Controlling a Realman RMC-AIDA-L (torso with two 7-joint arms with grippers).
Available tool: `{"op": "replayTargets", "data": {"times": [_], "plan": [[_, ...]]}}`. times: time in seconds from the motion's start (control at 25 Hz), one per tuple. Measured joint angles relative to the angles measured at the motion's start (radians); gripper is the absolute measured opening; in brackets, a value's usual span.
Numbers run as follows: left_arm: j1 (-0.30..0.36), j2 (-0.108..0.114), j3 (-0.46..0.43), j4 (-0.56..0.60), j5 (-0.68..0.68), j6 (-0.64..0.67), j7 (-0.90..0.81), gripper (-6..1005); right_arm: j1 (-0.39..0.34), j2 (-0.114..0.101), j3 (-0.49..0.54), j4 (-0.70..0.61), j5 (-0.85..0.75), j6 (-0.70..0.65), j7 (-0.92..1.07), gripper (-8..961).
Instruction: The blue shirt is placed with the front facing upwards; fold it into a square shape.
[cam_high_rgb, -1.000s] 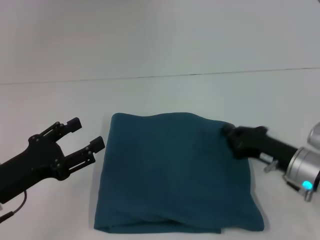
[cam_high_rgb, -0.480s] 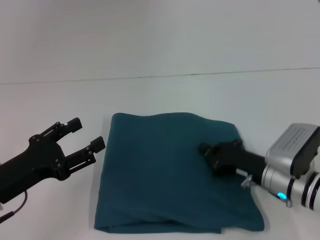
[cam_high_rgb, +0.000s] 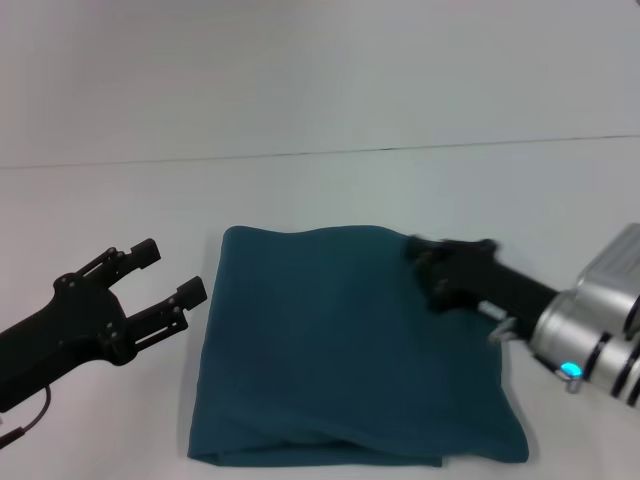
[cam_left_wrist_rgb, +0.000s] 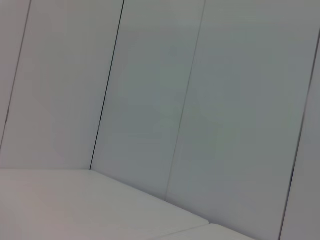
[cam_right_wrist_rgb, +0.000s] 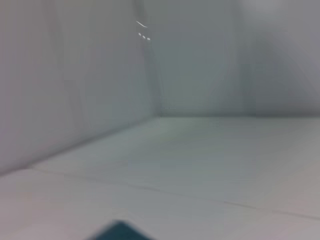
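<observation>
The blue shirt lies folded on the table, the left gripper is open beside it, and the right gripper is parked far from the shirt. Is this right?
Not quite. In the head view the right gripper is not parked away: it is over the blue shirt, near its far right corner. The rest holds: the shirt lies folded on the table and the left gripper is open beside it.

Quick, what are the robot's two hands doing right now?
Left gripper: open, empty, beside the blue shirt.
Right gripper: over the shirt's far right part; shut.
</observation>
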Motion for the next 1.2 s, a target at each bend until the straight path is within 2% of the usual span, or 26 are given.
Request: {"op": "replayTargets", "data": {"times": [0.08,0.28,0.4,0.68,0.76,0.84,1.0,1.12,1.16,1.2], "plan": [[0.001,0.0,-0.002,0.0,0.0,0.004,0.002,859,0.031,0.005,-0.052,0.003,-0.052,-0.031,-0.005,6],[-0.001,-0.001,-0.003,0.0,0.0,0.008,0.003,858,0.132,0.012,-0.156,0.034,-0.102,0.079,-0.009,6],[-0.001,-0.002,-0.003,0.0,0.0,0.009,0.003,858,0.161,0.017,-0.156,0.039,-0.084,0.164,0.01,6],[-0.001,-0.002,0.001,-0.007,0.0,0.011,0.015,858,0.217,0.017,-0.145,0.034,0.056,0.478,0.193,6],[-0.001,-0.002,-0.001,-0.011,-0.001,0.013,0.016,858,0.214,0.013,-0.143,0.028,0.123,0.505,0.22,6],[-0.001,-0.002,-0.002,-0.012,-0.001,0.014,0.017,858,0.2,0.009,-0.142,0.02,0.181,0.486,0.229,6],[0.001,-0.001,-0.006,-0.012,-0.006,0.024,0.025,859,0.128,0.006,-0.164,-0.021,0.203,0.279,0.218,6],[0.002,-0.002,-0.021,-0.012,-0.009,0.034,0.032,859,0.095,0.008,-0.242,-0.019,0.16,0.106,0.153,6],[0.002,-0.002,-0.028,-0.012,-0.009,0.035,0.037,859,0.089,0.011,-0.296,-0.001,0.13,0.061,0.096,6],[0.002,-0.001,-0.035,-0.013,-0.009,0.035,0.044,859,0.089,0.011,-0.296,-0.001,0.13,0.061,0.096,6]]}}
